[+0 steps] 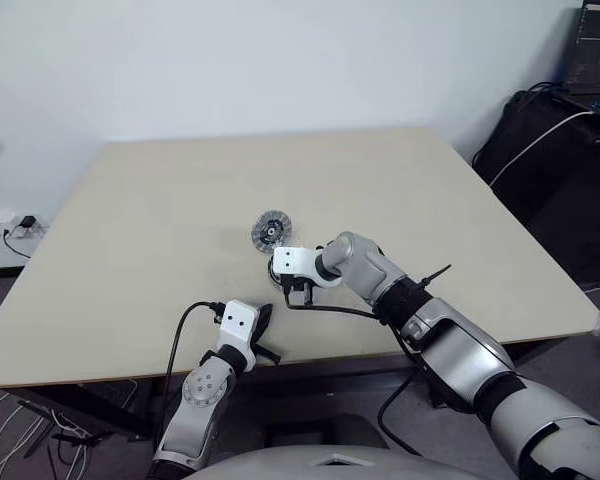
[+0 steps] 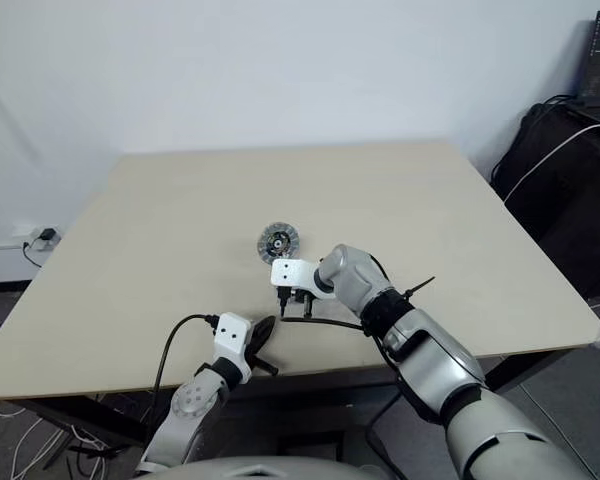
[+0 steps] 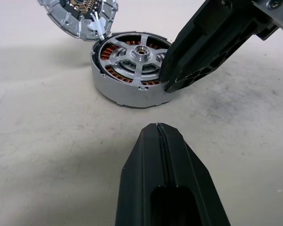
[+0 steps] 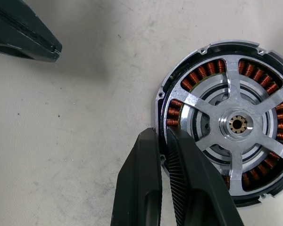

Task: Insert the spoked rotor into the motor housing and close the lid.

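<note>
1. The left gripper [image 3: 156, 129] has its two black fingers pressed flat together, holding nothing, near the table's front edge; it seems simply parked there.
2. Just beyond it, the right gripper [image 4: 161, 141] has its jaws nearly together, pinching the grey rim of the motor housing [image 4: 205, 54], a round shallow metal disc with copper-orange windings; one finger sits outside the wall, the other just inside it. This looks meant to steady or shift the housing.
3. The spoked rotor [image 4: 237, 124], a thin silver wheel with open spokes around a small hub, already lies seated inside the housing, windings showing through its gaps.
4. Farther out, just beside the housing, the lid [image 1: 271, 230], a round silver-grey disc with ribbed rim, lies dark centre up on the beige tabletop [image 1: 160, 200], not yet fitted.
</note>
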Controlling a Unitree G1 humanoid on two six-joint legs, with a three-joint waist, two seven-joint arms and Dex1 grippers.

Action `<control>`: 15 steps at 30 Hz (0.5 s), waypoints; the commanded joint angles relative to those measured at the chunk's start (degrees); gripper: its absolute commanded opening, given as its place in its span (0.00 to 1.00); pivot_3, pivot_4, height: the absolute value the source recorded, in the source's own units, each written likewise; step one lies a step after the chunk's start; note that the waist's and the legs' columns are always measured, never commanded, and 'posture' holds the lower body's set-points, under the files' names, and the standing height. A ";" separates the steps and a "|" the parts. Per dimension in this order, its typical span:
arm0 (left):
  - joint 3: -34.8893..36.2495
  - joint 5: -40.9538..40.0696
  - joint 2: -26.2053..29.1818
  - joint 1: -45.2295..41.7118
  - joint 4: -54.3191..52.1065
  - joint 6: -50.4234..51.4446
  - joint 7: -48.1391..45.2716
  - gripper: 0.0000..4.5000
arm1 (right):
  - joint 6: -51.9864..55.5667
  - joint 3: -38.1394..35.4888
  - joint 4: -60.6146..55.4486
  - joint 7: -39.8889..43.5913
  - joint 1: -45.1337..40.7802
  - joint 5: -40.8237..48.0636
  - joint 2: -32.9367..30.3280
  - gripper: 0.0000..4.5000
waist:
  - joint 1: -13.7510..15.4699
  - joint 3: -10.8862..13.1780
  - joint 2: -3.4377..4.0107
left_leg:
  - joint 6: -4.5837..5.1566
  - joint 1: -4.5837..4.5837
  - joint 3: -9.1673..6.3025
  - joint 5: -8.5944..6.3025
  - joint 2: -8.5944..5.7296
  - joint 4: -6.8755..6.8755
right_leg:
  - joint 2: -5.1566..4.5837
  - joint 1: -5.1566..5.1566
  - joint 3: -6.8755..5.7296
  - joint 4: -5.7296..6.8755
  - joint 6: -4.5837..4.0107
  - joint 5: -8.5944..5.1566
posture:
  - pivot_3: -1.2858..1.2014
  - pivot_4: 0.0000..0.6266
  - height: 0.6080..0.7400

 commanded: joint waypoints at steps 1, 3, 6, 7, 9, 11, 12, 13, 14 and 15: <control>-0.10 -0.31 -0.48 -0.99 -0.47 -1.42 -0.07 0.00 | 2.06 -2.33 0.49 -1.58 0.23 -0.24 -0.28 0.00 | 0.03 0.00 0.00 | -0.01 0.00 -0.01 0.01 0.00 0.00 | 0.00 0.00 -0.01 0.00 0.00 0.00 | 0.52 0.00 1.00; -0.13 -0.32 -0.51 -1.01 -0.43 -1.43 -0.08 0.00 | 3.50 -3.95 -0.87 -1.65 0.99 1.13 -0.39 0.00 | 0.08 0.00 0.00 | -0.01 0.00 -0.03 0.02 -0.01 0.00 | 0.00 0.00 -0.02 0.00 -0.02 0.02 | 0.52 0.00 1.00; -0.17 -0.36 -0.57 -0.99 -0.38 -1.51 -0.10 0.00 | 6.54 -6.41 -4.26 -1.19 2.65 3.05 -0.96 0.00 | 0.44 0.00 0.00 | -0.01 -0.05 -0.07 0.02 -0.03 0.00 | -0.02 -0.01 -0.04 -0.01 -0.09 0.06 | 0.52 0.00 1.00; -0.22 -0.36 -0.61 -0.96 -0.35 -1.53 -0.09 0.00 | 7.86 -7.16 -6.16 -1.17 3.56 3.47 -1.48 0.00 | 0.55 0.00 0.00 | 0.00 -0.08 -0.08 0.02 -0.05 0.00 | -0.02 -0.03 -0.04 -0.02 -0.09 0.06 | 0.52 0.00 1.00; -0.29 -0.37 -0.69 -0.90 -0.30 -1.56 -0.08 0.00 | 10.94 -8.52 -10.72 -1.02 5.61 4.31 -2.76 0.00 | 0.95 0.00 0.00 | 0.01 -0.13 -0.12 0.01 -0.06 -0.01 | -0.03 -0.07 -0.05 -0.04 -0.11 0.06 | 0.52 0.00 1.00; -0.36 -0.39 -0.75 -0.86 -0.20 -1.62 -0.12 0.00 | 14.64 -9.80 -16.47 -0.71 8.05 5.17 -4.39 0.00 | 1.21 0.00 0.00 | 0.05 -0.20 -0.17 -0.02 -0.09 -0.02 | -0.04 -0.10 -0.07 -0.07 -0.11 0.06 | 0.52 0.00 1.00; -0.40 -0.40 -0.78 -0.88 -0.05 -1.68 -0.17 0.00 | 16.62 -10.46 -19.63 -0.59 9.34 5.71 -5.28 0.00 | 1.50 0.00 0.00 | 0.07 -0.24 -0.17 -0.04 -0.10 -0.03 | -0.06 -0.12 -0.08 -0.07 -0.11 0.06 | 0.52 0.00 1.00; -0.46 -0.40 -0.82 -0.93 0.07 -1.69 -0.23 0.00 | 18.82 -11.08 -22.70 -0.61 10.49 6.30 -6.12 0.00 | 1.61 0.00 0.00 | 0.11 -0.29 -0.19 -0.07 -0.10 -0.03 | -0.11 -0.14 -0.09 -0.10 -0.11 0.06 | 0.52 0.00 1.00; -0.53 -0.40 -0.86 -0.99 0.19 -1.69 -0.30 0.00 | 21.18 -11.76 -25.81 -0.68 11.62 6.93 -6.94 0.00 | 1.60 0.01 -0.01 | 0.12 -0.36 -0.17 -0.09 -0.13 -0.03 | -0.16 -0.15 -0.10 -0.09 -0.11 0.06 | 0.52 0.00 1.00; -0.61 -0.39 -0.91 -1.06 0.29 -1.68 -0.39 0.00 | 23.26 -12.32 -28.72 -0.63 12.68 7.50 -7.80 0.00 | 1.68 0.01 -0.01 | 0.12 -0.38 -0.16 -0.09 -0.14 -0.03 | -0.18 -0.15 -0.11 -0.09 -0.11 0.06 | 0.52 0.00 1.00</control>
